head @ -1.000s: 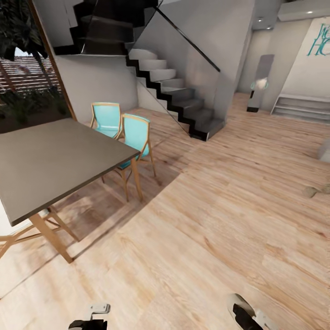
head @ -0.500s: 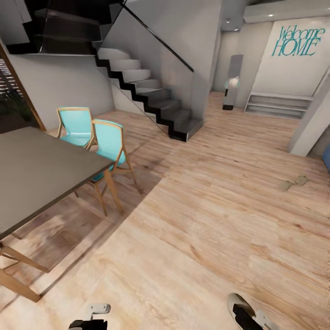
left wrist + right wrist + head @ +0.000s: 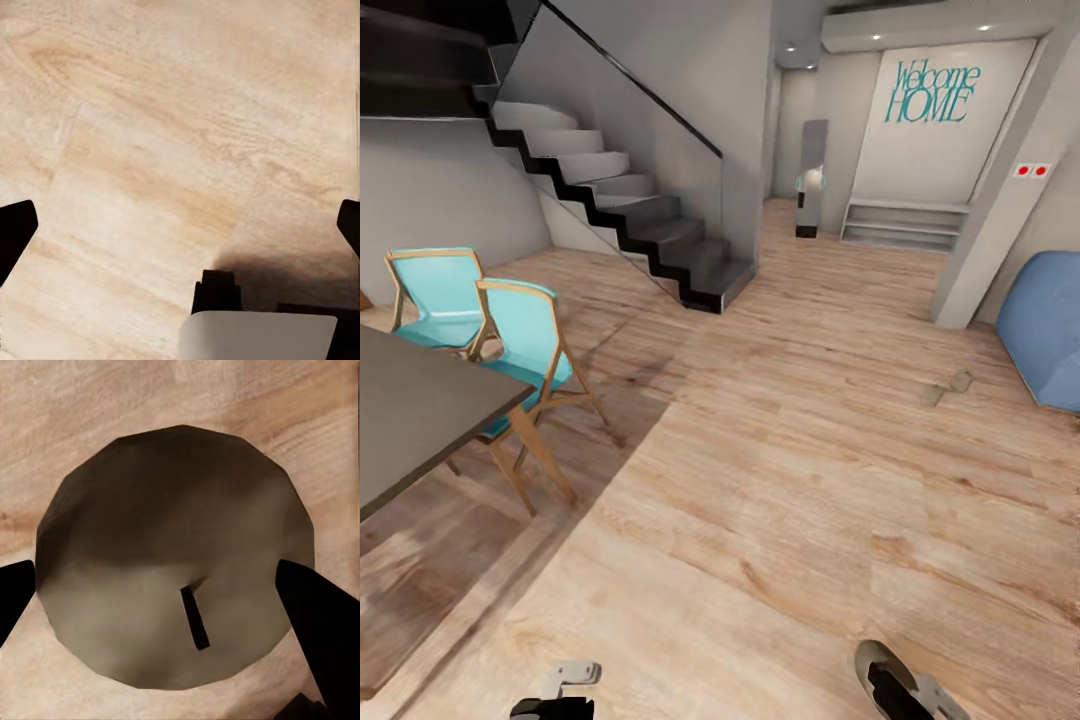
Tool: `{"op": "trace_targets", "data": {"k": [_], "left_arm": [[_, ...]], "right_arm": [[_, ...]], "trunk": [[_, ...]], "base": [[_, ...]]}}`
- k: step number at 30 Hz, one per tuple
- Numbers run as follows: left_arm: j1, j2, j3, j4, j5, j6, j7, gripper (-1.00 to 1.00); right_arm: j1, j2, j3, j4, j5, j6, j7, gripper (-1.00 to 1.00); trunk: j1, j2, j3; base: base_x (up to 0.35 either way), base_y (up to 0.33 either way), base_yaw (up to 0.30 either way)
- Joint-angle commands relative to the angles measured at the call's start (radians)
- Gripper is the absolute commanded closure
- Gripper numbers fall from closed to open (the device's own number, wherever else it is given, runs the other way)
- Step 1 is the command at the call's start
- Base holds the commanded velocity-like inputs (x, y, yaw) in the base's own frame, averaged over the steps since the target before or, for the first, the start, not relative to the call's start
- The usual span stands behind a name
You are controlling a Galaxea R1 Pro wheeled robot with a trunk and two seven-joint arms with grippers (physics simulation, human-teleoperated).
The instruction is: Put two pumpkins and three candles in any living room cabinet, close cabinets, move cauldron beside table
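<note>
The pumpkins, other candles, cabinet, cauldron and coffee table are out of view. In the left wrist view my left gripper (image 3: 180, 225) hangs open over bare wooden floor, its dark fingers (image 3: 15, 232) at the picture's edges. My right gripper (image 3: 169, 592) is closed on a candle, with its fingers (image 3: 319, 615) wide apart. Between them is the round dark grey-brown candle (image 3: 172, 510) with a short black wick. The head view catches my left arm (image 3: 557, 690) and right arm (image 3: 900, 685) low at the bottom edge.
A grey dining table (image 3: 410, 420) with two turquoise chairs (image 3: 520, 340) stands at the left. A dark staircase (image 3: 630, 220) rises at the back left. A blue sofa (image 3: 1050, 330) sits at the right, with small brownish things (image 3: 947, 388) on the floor nearby. A hallway (image 3: 820, 250) opens ahead.
The camera has swung to the right: table, chairs and stairs slid left in the picture, and the blue sofa came into view. The arms hold the same pose.
</note>
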Motion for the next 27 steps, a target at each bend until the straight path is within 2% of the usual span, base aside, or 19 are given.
{"op": "trace_targets", "data": {"k": [1, 27], "left_arm": [[0.001, 0.0, 0.0, 0.0, 0.0, 0.0, 0.0, -1.0], [0.0, 0.0, 0.0, 0.0, 0.0, 0.0, 0.002, -1.0]], "right_arm": [[0.0, 0.0, 0.0, 0.0, 0.001, 0.0, 0.0, 1.0], [0.0, 0.0, 0.0, 0.0, 0.001, 0.0, 0.0, 1.0]], "trunk": [[0.0, 0.0, 0.0], [0.0, 0.0, 0.0]], "base": [[0.317, -0.002, -0.281], [0.317, 0.0, -0.281]]}}
